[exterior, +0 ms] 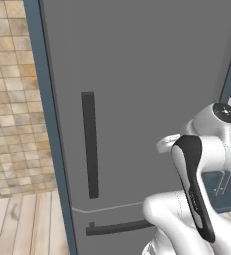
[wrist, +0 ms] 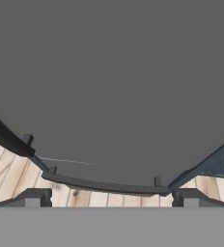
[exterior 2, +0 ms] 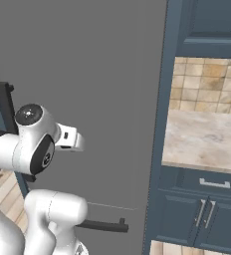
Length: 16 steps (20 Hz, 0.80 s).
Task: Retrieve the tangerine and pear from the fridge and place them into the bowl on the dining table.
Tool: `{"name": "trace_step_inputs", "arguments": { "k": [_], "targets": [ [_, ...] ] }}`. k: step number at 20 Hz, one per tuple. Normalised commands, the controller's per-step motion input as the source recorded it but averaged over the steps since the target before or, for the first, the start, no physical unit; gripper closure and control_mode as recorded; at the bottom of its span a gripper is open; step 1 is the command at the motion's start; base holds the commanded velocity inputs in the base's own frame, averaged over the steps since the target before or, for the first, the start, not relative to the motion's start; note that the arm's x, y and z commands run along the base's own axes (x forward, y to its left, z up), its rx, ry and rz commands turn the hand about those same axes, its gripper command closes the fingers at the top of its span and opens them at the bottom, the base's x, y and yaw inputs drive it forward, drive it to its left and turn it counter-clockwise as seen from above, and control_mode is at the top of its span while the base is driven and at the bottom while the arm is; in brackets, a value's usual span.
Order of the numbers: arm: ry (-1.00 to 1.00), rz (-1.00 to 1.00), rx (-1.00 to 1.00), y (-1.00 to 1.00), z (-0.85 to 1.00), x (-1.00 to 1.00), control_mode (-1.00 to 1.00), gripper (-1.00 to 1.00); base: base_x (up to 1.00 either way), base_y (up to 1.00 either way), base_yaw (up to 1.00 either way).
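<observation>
Nearest you, at the bottom of the hand view, the gripper shows its two dark fingertips standing far apart, one at each side; the jaws are spread wide and hold nothing. Just beyond them runs the lower handle, the horizontal dark bar of the drawer front, and past it the flat grey face of the fridge.

From the left base view you see the fridge closed, with its vertical handle on the left part of the door, and the drawer bar low down, partly behind the white arm. The wooden floor lies at the near left. In the right base view a blue cabinet with a marble tabletop stands to the right of the fridge.

The tangerine and pear are presumably inside, behind the shut door; you cannot see them, nor the bowl or dining table.

You appear to be at the very first step: getting the fridge open. Next, you would need to bring the open jaws up and left to the vertical handle, close on it, and pull the door outward, leaving room for the base as the door swings.
</observation>
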Motion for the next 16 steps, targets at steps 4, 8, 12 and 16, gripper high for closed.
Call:
{"name": "trace_step_inputs", "arguments": {
  "k": [4,8,12,16],
  "targets": [
    [-0.04,0.0,0.0,-0.07,-0.06,-0.13,1.0,-1.0,-0.11,-0.05,0.0],
    [0.0,0.0,0.0,0.0,0.0,0.0,1.0,-1.0,-0.07,0.0,0.0],
    [0.0,0.0,0.0,0.0,0.0,0.0,1.0,-1.0,-0.28,0.0,0.0],
    [0.0,0.0,0.0,0.0,0.0,0.0,1.0,-1.0,-0.64,0.05,0.0]
  ]
}}
